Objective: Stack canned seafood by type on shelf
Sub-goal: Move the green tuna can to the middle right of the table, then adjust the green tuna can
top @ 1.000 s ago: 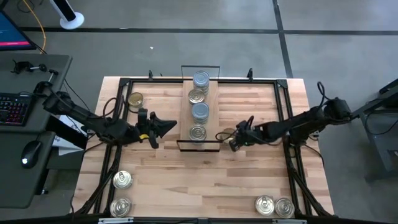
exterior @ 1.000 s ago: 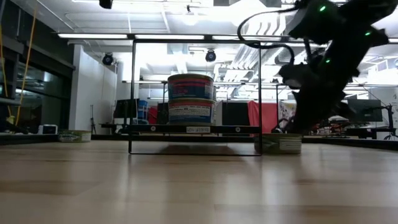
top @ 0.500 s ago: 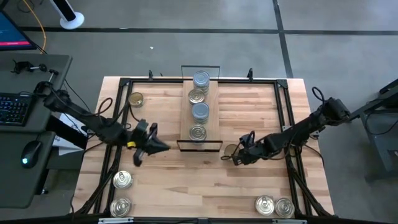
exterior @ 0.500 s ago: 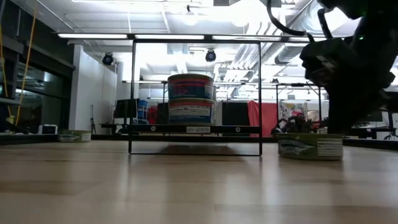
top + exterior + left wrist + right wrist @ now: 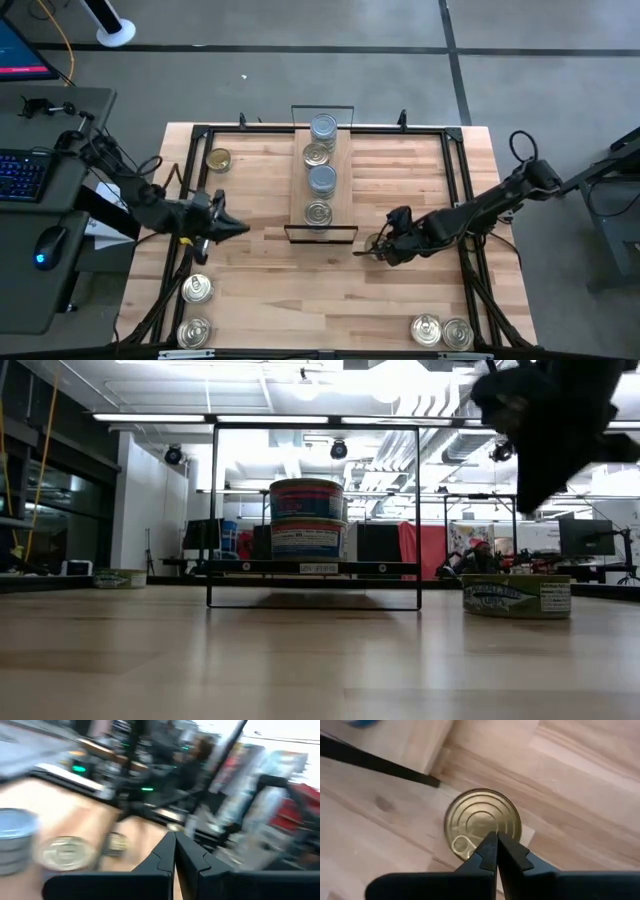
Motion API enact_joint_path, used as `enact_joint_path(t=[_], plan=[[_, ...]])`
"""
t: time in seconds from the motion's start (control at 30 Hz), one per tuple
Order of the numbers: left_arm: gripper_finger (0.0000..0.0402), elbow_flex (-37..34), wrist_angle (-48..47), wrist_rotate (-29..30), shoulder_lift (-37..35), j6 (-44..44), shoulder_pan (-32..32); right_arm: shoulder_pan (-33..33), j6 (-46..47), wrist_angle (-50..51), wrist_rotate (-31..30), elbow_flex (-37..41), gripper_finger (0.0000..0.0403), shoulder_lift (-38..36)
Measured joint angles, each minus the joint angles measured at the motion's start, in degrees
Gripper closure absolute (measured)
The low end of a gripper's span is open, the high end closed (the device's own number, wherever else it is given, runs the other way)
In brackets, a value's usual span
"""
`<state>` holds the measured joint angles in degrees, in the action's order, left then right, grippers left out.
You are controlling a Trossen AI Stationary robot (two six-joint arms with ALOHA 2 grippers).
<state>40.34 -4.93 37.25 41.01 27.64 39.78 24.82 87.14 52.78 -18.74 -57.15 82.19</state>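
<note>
Right claw (image 5: 374, 250): fingers together, empty, above the gold-topped flat round tin (image 5: 482, 823), centre-right, lifting away.
Left claw (image 5: 243, 229): pressed together, idle, centre-left.

Four tin stacks (image 5: 320, 168) line the shelf (image 5: 340, 190) — one gold-topped tin (image 5: 482, 825) sits beside its corner.

We see the left tool (image 5: 232, 228) pulled back leftward; the right tool (image 5: 376, 248) dragged a gold tin (image 5: 371, 243) off the shelf's (image 5: 341, 197) corner.
</note>
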Motion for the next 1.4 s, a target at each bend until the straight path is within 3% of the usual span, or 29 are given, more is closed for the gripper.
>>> enact_joint_path(t=[0.13, 0.27, 0.43, 0.63, 0.87, 1.17, 1.4], plan=[[0.0401, 0.0, -4.15, 7.54, -0.04, 2.29, 0.95, 1.18, -3.52, 4.97, 0.03, -3.46, 0.0403, -0.34], [0.0401, -0.17, -4.82, 7.89, 0.74, 5.23, 0.91, 4.24, -2.89, 6.33, 1.32, -2.36, 0.0403, -4.06], [0.0402, -0.17, -4.07, 8.06, 2.54, 8.45, 0.88, 9.29, 4.85, 6.79, 2.1, 3.77, 0.0403, -12.19], [0.0402, -0.22, -3.3, 10.02, 6.75, 14.21, -0.42, 14.77, 12.81, 2.64, 0.75, 10.69, 0.0403, -20.29], [0.0402, -0.22, 5.97, 9.31, 13.57, 16.65, -1.56, 17.66, 11.28, -7.64, -1.23, 16.37, 0.0403, -22.64], [0.0401, 1.27, 16.64, 6.8, 16.7, 14.5, -1.56, 17.73, 5.32, -16.41, -1.27, 19.08, 0.0403, -22.58], [0.0401, 6.43, 21.34, 6.88, 14.09, -3.48, -1.72, 17.55, 4.74, -17.18, -1.51, 19.08, 0.0403, -22.58]])
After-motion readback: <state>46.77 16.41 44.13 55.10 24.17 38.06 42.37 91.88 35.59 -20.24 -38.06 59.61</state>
